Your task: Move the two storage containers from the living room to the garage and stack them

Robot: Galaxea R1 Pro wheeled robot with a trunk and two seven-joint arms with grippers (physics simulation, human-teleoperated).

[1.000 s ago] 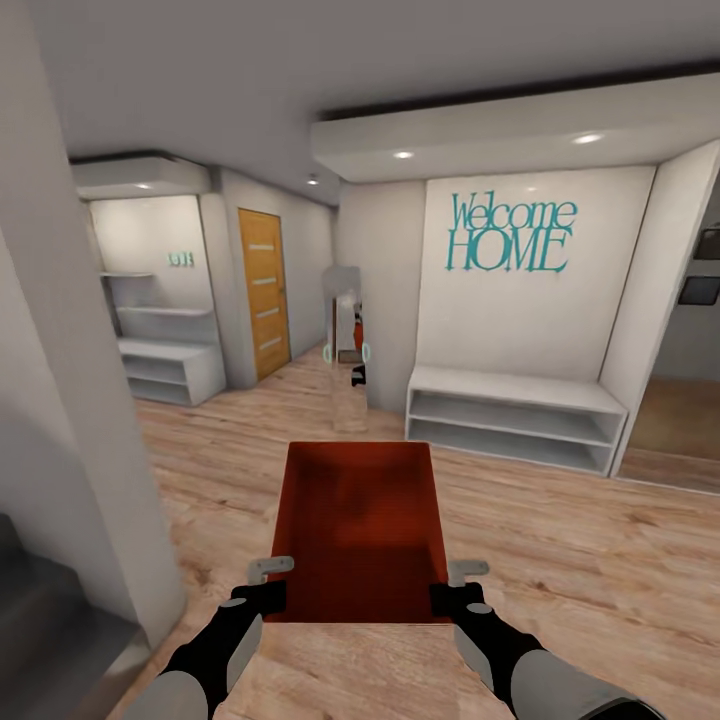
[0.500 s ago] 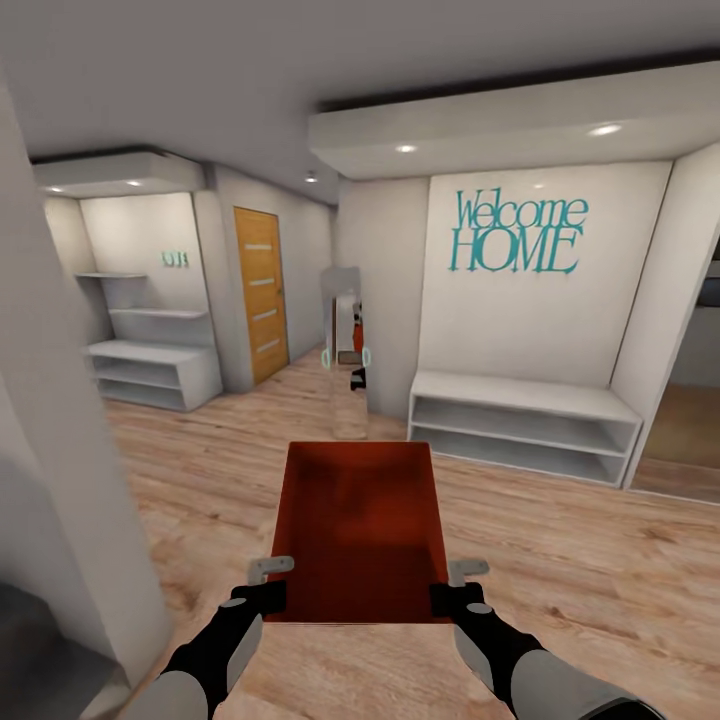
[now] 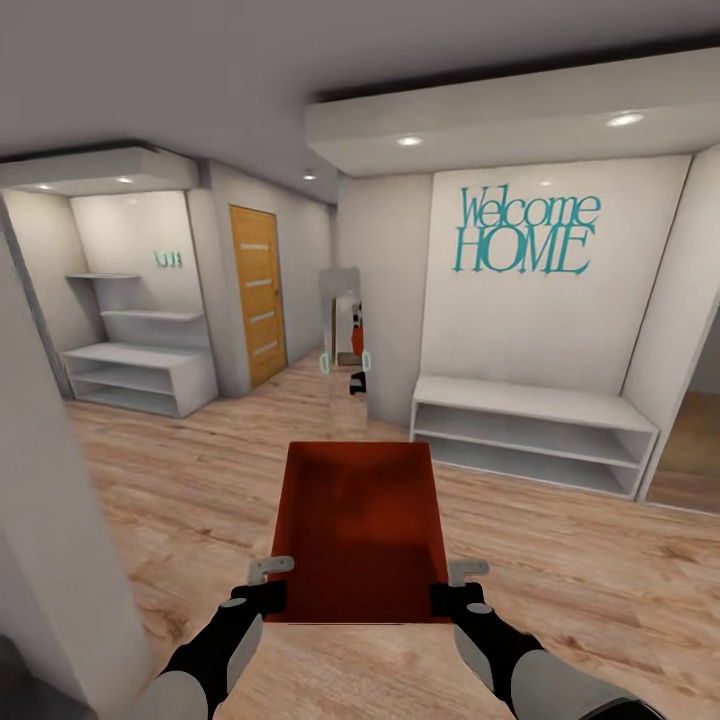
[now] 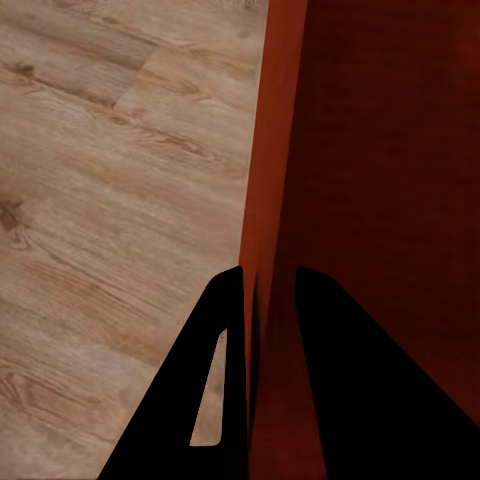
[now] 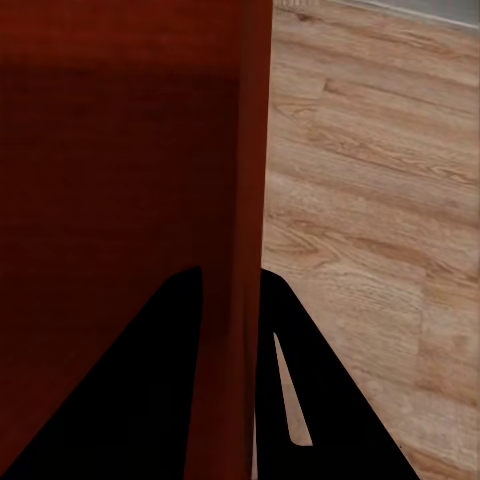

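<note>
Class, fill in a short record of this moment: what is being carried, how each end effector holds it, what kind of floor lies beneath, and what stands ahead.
Carried: one shallow red-orange rectangular bin, lidless, nothing inside
Left end effector: shut on the bin's side wall
Right end effector: shut on the opposite side wall
Floor: light wood planks
Ahead: teal "Welcome HOME" wall lettering above a low white shelf bench; an orange wooden door further left

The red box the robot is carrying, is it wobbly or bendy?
Probably stiff: the storage container sticks out level, held only by its side walls near one end. Likely light too, being empty. The left gripper and right gripper pinch smooth, thin walls, so it might slip.
</note>
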